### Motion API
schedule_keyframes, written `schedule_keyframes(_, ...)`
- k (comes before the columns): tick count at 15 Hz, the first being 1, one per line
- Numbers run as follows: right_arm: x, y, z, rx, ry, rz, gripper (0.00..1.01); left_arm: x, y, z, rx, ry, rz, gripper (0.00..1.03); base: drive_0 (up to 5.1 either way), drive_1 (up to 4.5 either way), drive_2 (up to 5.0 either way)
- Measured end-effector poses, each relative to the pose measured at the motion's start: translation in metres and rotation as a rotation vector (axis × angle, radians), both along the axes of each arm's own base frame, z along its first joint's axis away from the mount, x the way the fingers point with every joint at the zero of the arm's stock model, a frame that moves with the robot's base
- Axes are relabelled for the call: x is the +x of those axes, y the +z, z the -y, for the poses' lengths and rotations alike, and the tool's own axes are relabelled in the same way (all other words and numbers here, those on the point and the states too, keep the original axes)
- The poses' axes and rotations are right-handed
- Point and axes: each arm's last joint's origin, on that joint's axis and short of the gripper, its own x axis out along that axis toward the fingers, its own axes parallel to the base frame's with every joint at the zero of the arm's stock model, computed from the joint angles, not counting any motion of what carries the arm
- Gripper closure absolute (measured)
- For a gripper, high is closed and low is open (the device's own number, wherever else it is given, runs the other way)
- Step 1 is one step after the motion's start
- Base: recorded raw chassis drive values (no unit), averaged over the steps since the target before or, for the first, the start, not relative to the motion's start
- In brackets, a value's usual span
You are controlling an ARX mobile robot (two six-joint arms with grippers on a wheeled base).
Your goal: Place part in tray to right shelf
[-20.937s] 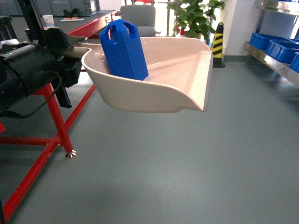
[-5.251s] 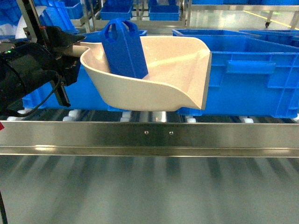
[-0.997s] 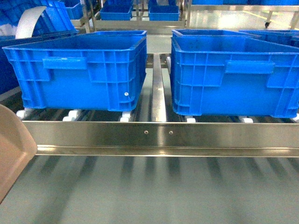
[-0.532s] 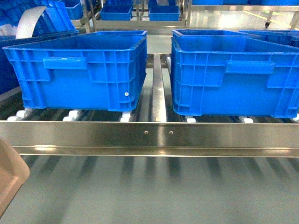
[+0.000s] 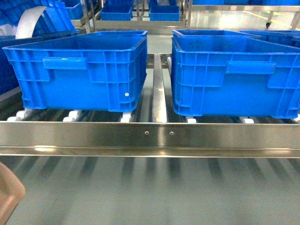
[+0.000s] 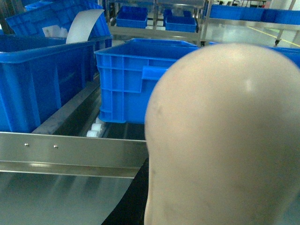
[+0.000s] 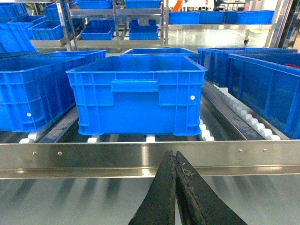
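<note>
Crates are filling the shelf (image 5: 154, 136) across the head view: a left crate (image 5: 79, 70) and a right crate (image 5: 234, 75) are sitting side by side on white rollers (image 5: 75, 115) behind the shiny riveted front rail, with a bare steel strip running between them and more blue crates standing on racks behind; a white curved sheet (image 5: 30, 23) is sticking up at the far left. Only a beige corner of the tray (image 5: 9, 197) is showing at the lower left edge of the head view, below the rail and apart from it; in the left wrist view the tray's rounded back (image 6: 225, 136) is looming close and blocking most of the right half, hiding whatever is inside it and the left gripper itself, so I cannot tell how that claw is standing. The part is not showing in any view, and I cannot tell where it is lying. In the right wrist view the right gripper (image 7: 176, 157) is hanging just before the rail, its two dark fingers (image 7: 161, 197) pressed together with nothing between them, pointing toward a crate (image 7: 136, 93) directly behind the rail.
</note>
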Motion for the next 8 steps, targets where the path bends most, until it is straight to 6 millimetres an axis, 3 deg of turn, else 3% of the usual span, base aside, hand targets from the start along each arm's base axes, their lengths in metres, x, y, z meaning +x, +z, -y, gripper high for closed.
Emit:
schedule_keyframes(2, -0.008, -0.006, 0.000, 0.000, 0.000, -0.048, 0.99, -0.005, 0.004, 0.000, 0.000, 0.002, 0.026, 0.88, 0.0, 0.00, 0.0)
schedule_keyframes(3, -0.011, -0.001, 0.000, 0.000, 0.001, 0.010, 0.99, -0.007, 0.005, 0.000, 0.000, -0.002, 0.033, 0.88, 0.0, 0.00, 0.0)
schedule_keyframes(8, -0.011, -0.003, 0.000, 0.000, 0.000, -0.006, 0.99, -0.024, 0.006, 0.000, 0.000, -0.001, 0.032, 0.88, 0.0, 0.00, 0.0)
